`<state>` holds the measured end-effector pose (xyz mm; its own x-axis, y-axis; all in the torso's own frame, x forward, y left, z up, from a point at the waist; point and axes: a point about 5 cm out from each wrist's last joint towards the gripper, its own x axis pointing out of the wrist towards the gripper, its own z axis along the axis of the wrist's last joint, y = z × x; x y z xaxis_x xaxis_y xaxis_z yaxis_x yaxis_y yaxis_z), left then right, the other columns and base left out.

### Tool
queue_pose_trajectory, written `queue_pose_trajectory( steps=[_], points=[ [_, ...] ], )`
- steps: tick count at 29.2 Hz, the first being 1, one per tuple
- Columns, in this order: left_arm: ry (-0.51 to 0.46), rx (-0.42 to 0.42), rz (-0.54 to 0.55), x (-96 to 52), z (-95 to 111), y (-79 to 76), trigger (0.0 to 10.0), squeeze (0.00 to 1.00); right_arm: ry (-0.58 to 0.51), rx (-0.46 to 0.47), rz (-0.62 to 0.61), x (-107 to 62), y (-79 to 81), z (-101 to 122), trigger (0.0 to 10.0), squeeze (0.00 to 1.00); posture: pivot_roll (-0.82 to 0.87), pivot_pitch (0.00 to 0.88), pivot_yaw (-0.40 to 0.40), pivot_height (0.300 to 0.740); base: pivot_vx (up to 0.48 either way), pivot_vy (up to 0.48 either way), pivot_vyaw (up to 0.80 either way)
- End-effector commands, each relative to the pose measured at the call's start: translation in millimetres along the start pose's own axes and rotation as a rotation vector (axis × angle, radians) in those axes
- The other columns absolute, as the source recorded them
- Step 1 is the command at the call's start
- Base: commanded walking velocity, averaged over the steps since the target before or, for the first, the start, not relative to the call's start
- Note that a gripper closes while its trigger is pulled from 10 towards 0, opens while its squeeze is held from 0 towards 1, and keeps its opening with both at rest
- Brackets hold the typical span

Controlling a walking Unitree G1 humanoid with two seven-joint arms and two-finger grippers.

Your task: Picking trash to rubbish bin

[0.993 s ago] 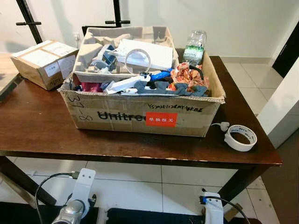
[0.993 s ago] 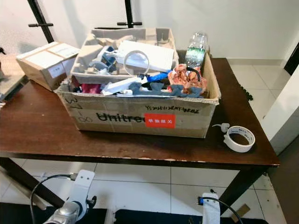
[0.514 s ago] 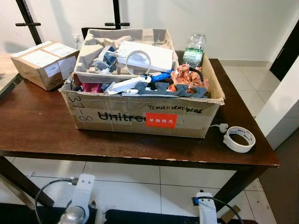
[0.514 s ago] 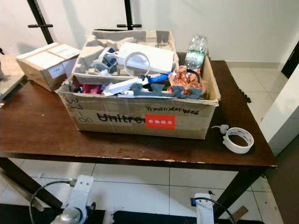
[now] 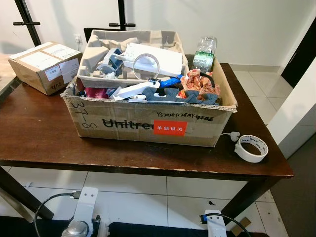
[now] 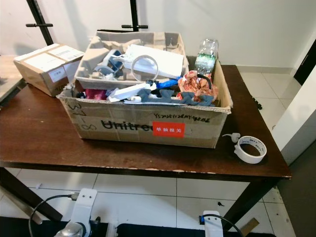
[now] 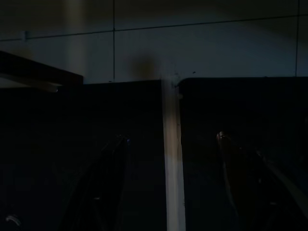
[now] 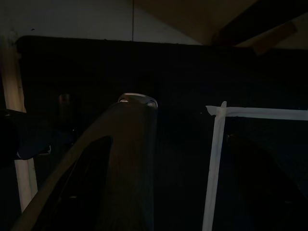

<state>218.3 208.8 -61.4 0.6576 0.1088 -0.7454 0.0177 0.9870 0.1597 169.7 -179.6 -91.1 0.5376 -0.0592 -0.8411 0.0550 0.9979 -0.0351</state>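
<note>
The robot stands before a dark worktop [image 5: 44, 133]. Both arms hang low by the near edge, below the worktop. In the dark wrist views, the left end effector [image 7: 173, 183] has its two fingers spread apart with nothing between them, and the right end effector [image 8: 192, 168] is also spread and empty.

The trash sits in one big carton [image 5: 148, 126] in the middle of the worktop: one grey pulp tray [image 5: 98, 59] at its far left, one white box [image 5: 155, 57], one clear ring [image 5: 145, 64], one crumpled red wrapper [image 5: 197, 81], and blue and white scraps I cannot count. One bottle [image 5: 205, 52] stands at the far right corner of the carton. One tape roll [image 5: 252, 148] lies on the worktop to the right, and one small sealed box [image 5: 44, 66] stands far left.

I see no rubbish bin, unless the carton serves as one. So I judge that no piece is in hand now. Whether pieces must go out of the carton or into it, the pictures do not settle.
</note>
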Motion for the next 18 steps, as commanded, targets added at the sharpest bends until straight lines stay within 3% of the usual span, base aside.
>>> queue_pose_trajectory(
  steps=[1,7,18],
  points=[
    [0.038,-0.005,0.005,-1.8,-10.2,4.6,10.0,0.0,0.042,0.015,0.004,-1.1,4.2,-9.9,10.0,0.0,0.06,0.077,0.013,0.74,0.0,0.0,0.0],
    [0.038,-0.032,-0.016,-2.7,-13.7,4.0,10.0,0.0,0.064,0.026,0.013,-1.9,12.1,-16.1,10.0,0.0,0.06,0.084,0.017,0.74,0.0,0.0,0.0],
    [0.04,-0.026,-0.011,-2.9,-13.7,7.1,10.0,0.0,0.062,0.018,0.02,-0.9,3.3,-10.4,10.0,0.0,0.06,0.08,0.017,0.74,0.0,0.0,0.0]
  ],
)
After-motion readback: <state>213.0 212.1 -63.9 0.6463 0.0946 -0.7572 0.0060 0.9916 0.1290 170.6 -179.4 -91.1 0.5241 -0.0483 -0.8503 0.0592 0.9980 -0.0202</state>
